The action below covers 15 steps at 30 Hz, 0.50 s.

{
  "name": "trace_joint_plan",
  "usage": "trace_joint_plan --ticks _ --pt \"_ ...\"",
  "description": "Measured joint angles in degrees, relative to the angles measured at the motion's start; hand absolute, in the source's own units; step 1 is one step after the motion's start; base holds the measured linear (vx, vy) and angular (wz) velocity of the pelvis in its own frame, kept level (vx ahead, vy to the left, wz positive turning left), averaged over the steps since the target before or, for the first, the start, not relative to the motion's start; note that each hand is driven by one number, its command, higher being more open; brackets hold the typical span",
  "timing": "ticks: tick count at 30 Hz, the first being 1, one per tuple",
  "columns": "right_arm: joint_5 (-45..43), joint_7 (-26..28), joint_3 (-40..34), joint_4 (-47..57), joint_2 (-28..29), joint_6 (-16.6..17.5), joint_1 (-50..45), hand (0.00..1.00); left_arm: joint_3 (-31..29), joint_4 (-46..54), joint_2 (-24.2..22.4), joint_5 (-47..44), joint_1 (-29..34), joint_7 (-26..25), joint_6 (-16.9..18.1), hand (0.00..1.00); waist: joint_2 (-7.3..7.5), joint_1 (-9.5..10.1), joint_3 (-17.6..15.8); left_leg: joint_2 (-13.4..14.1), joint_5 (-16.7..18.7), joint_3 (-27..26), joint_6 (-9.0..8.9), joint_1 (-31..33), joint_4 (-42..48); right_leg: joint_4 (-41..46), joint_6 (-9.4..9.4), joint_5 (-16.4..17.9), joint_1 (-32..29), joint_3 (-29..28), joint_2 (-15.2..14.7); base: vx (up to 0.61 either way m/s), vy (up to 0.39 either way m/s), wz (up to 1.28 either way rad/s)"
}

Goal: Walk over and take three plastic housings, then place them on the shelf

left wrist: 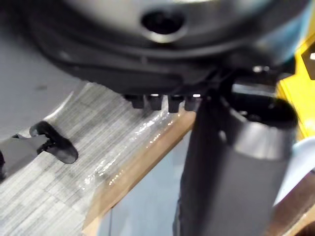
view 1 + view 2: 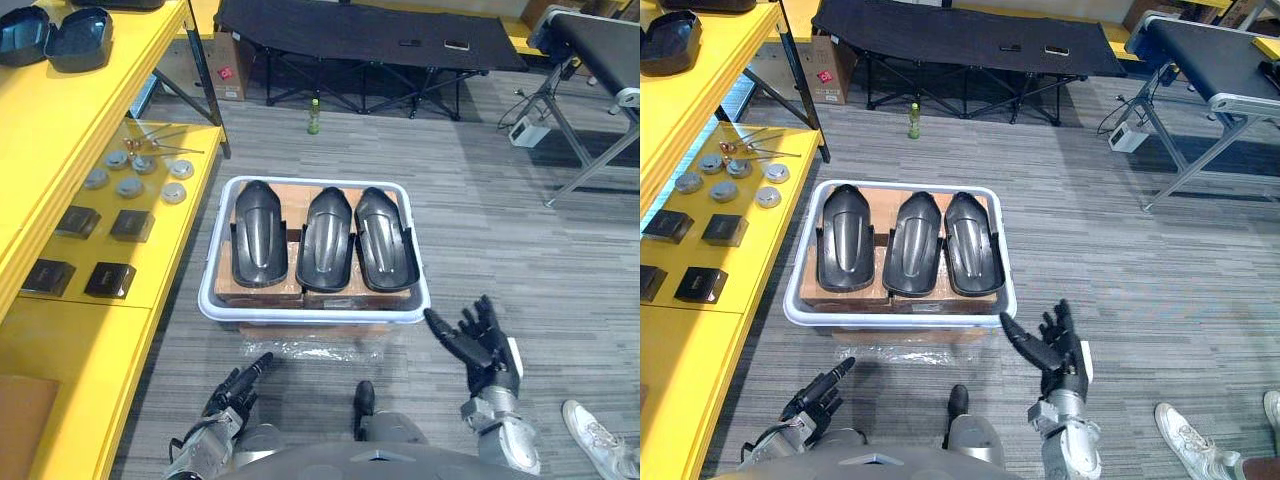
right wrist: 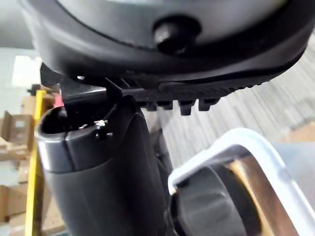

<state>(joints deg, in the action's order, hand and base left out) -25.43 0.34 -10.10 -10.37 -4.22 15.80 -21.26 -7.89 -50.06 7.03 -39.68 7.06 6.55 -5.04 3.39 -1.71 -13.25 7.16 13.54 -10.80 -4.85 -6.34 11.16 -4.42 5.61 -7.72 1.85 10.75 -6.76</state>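
Black housings (image 2: 325, 238) (three) fill tub (image 2: 310, 317); left hand (image 2: 238, 388), right hand (image 2: 482, 348) released; left eye view adds shelved pair (image 2: 78, 38).

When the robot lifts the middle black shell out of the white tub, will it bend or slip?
The middle housing is probably stiff: it keeps a moulded, domed shape. Its glossy, rounded back may be slippery. Its thin side flanges suggest it is light.

3 plastic housings (image 2: 260, 235): glossy black. Tub (image 2: 213, 300): white rim. Cardboard (image 2: 288, 196) under them: brown. Shelf (image 2: 70, 140): bright yellow, w/ black blocks (image 2: 132, 225) & grey discs (image 2: 129, 186). Floor (image 2: 500, 250): grey, thin streaky stripes. Cot (image 2: 350, 35): black. Bottle (image 2: 313, 117): green. Left hand (image 2: 235, 390) & right hand (image 2: 482, 345): dark.
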Motion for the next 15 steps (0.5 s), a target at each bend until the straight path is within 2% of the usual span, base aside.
trace_joint_plan --ticks 3,5,8,9,15 --pt "0.25 -2.53 -3.67 -0.05 -0.68 0.00 4.24 1.00 -1.10 0.68 0.34 1.96 -0.21 0.27 0.09 1.00 0.59 0.07 -1.02 0.04 0.36 0.17 0.09 2.92 1.91 0.12 -0.04 -0.49 -2.05 0.00 -0.08 -0.06 -0.002 0.01" --pt "0.95 -4.44 -4.90 -0.12 -2.94 -0.03 8.47 1.00 -1.73 1.44 0.48 2.09 -1.22 0.85 0.25 1.00 0.67 0.31 -3.56 0.30 1.38 0.50 0.24 5.66 4.12 0.58 -0.22 -0.92 -3.85 0.00 -0.04 -0.11 -0.004 -0.01" --pt "2.58 -8.76 -5.17 -1.42 -6.54 -0.57 15.55 1.00 -1.91 2.59 0.82 2.09 -3.96 0.99 0.37 1.00 0.59 1.77 -7.34 0.21 2.05 1.39 0.51 10.20 6.86 0.39 -0.39 -2.28 -7.02 -0.06 0.09 -0.11 -0.020 0.02" --pt "2.77 -10.56 -5.16 -2.78 -7.77 -1.40 18.92 1.00 -1.88 2.96 1.03 2.09 -4.77 0.95 0.81 1.00 0.65 2.33 -9.17 0.05 2.05 1.80 0.54 10.98 7.17 0.39 -0.38 -2.59 -7.56 0.04 0.01 -0.09 -0.028 0.11" --pt "2.64 -16.26 -5.13 -12.77 -14.88 -7.23 33.53 1.00 -0.59 2.17 1.75 2.06 -5.60 -0.19 0.84 1.00 0.32 4.70 -12.49 -0.62 1.83 3.47 0.88 15.58 10.58 0.29 -0.61 -3.26 -10.10 0.49 -0.21 -0.04 -0.004 0.08"
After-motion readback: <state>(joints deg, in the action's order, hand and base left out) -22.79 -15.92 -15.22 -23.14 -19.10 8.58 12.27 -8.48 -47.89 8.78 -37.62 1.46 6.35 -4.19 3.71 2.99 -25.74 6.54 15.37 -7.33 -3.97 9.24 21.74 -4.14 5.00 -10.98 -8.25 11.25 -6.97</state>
